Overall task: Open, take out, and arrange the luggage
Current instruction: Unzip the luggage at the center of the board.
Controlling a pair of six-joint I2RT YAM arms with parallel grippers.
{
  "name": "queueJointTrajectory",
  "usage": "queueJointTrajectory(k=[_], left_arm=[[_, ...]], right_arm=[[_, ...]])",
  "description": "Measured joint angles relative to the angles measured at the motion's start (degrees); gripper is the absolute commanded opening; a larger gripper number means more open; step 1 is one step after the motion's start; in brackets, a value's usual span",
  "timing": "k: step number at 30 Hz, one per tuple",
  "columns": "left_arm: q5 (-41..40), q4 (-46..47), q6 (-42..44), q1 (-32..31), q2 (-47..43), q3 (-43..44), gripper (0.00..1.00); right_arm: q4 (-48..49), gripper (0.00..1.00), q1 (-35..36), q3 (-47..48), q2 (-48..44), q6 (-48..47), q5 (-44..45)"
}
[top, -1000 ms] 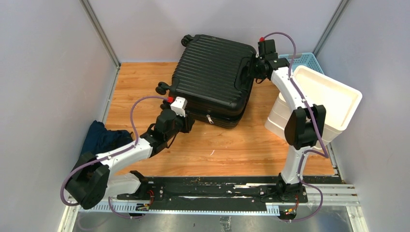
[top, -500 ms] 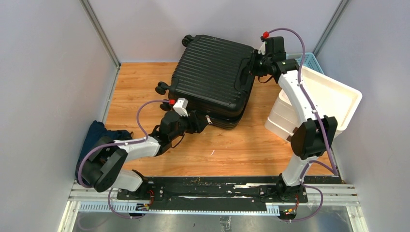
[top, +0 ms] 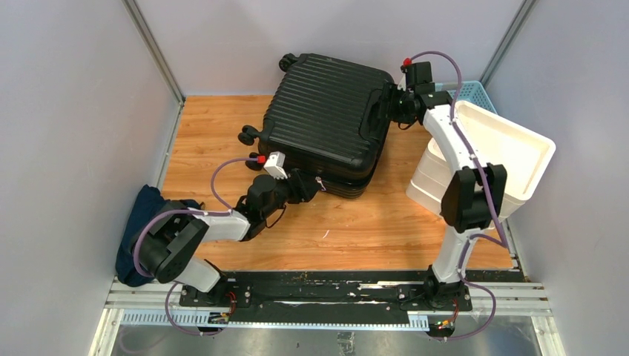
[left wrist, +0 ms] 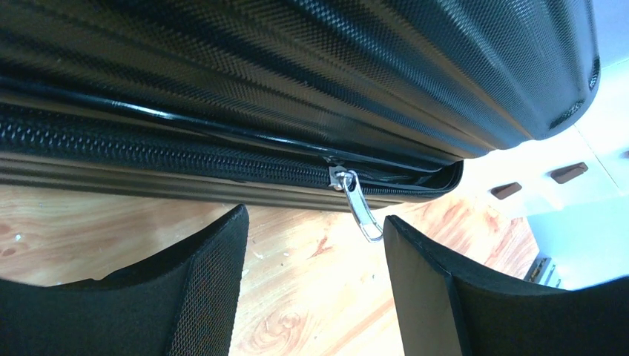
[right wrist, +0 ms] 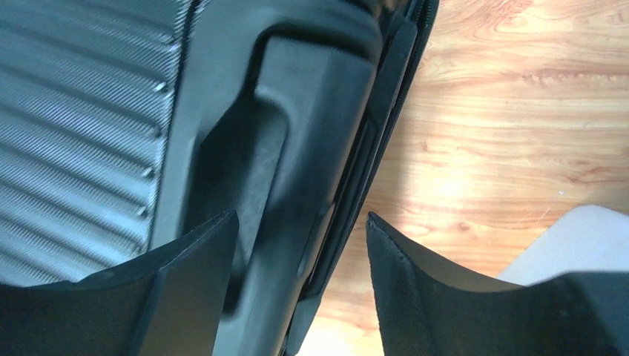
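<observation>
Opening stage: luggage (top: 326,111) flat on the surface (top: 371,222), left pincer (left wrist: 315,219) spread before the zipper pull (left wrist: 361,211), right pincer (right wrist: 300,219) spread, apparently astride the handle (right wrist: 297,111); calls next for pinching that pull.

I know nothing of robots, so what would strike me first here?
A big black suitcase lies flat, lid down, at the far middle of the table. The left gripper hangs open at its zipper pull on the near side; the right gripper, also open, straddles the handle on the right side.
</observation>
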Motion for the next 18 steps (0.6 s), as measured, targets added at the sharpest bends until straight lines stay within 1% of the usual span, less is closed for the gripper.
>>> queueJointTrajectory(k=[2, 3, 4, 6, 7, 8, 9, 12, 18], left_arm=[[-0.2, 0.6, 0.0, 0.0, -0.2, -0.8, 0.69], [-0.2, 0.7, 0.0, 0.0, -0.4, -1.0, 0.69], [-0.3, 0.7, 0.2, 0.0, -0.5, -1.1, 0.69], [-0.9, 0.9, 0.2, 0.0, -0.7, -1.3, 0.69], [-1.1, 1.0, 0.2, 0.0, -0.8, -1.4, 0.69], [-1.3, 1.0, 0.2, 0.0, -0.9, -1.5, 0.69], [-1.5, 1.0, 0.2, 0.0, -0.9, -1.6, 0.69], [-2.1, 0.9, 0.3, 0.0, -1.6, -2.4, 0.69], [-1.9, 0.5, 0.5, -0.3, -2.7, -2.9, 0.7]], right_arm=[[-0.7, 0.61, -0.5, 2.2, 3.3, 0.3, 0.0], [-0.9, 0.57, -0.7, 3.7, 5.4, 0.4, 0.0], [-1.0, 0.49, -0.8, 4.8, 7.1, 0.5, -0.1], [-1.2, 0.3, -1.0, 7.2, 9.7, 1.3, -1.9], [-1.5, 0.23, -1.1, 8.2, 10.1, 1.7, -2.2], [-2.4, 0.16, -1.1, 8.9, 10.2, 3.4, -0.7], [-2.4, 0.11, -1.0, 9.0, 10.2, 3.6, -0.6], [-2.6, 0.06, -1.0, 9.4, 10.2, 5.3, 1.2], [-4.2, 0.03, -1.0, 9.7, 9.2, 3.3, 1.2]])
